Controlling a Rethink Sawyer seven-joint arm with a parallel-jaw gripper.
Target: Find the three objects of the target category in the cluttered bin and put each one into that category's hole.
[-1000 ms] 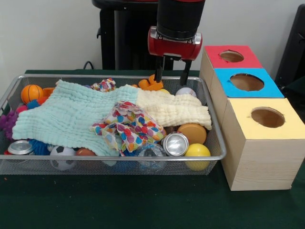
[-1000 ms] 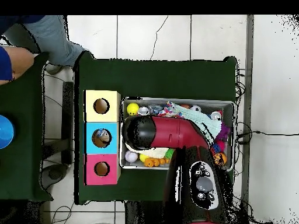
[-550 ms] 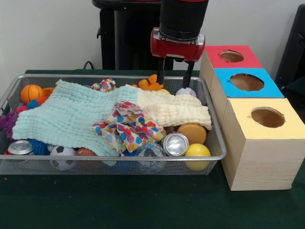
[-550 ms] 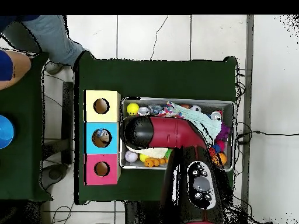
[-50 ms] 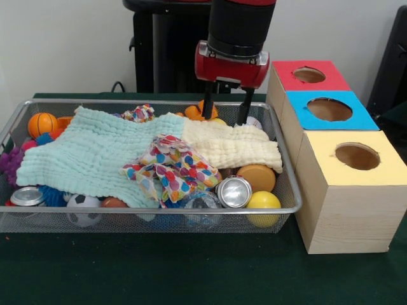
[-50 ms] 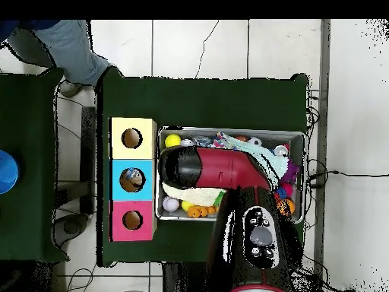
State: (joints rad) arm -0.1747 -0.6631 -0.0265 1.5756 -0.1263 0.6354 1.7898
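Reaching down over the far right of the wire bin [image 5: 13, 124], claw [image 5: 225, 113] open and empty, its 2 fingers above the cream cloth [image 5: 230, 145]. Slightly nearer the front and further left than 0.5 s ago.

This looks like a robotics lab set up for a sorting trial, not a home or a shop. A red and black robot arm [image 5: 238, 32] hangs over a surface [image 5: 191, 279] covered in dark green cloth, against a plain white wall. On it sits a wire mesh bin [image 5: 146, 216] heaped with toys, balls, cans and cloths, and just to its right a row of three plywood boxes topped red [image 5: 308, 76], blue [image 5: 327, 109] and yellow [image 5: 356, 159], each with a round hole. From overhead, the floor [image 6: 228, 49] is pale tile with cables trailing along it, a second green-covered surface [image 6: 26, 152] stands to the left, and a person's trouser leg [image 6: 72, 53] shows at the top left.
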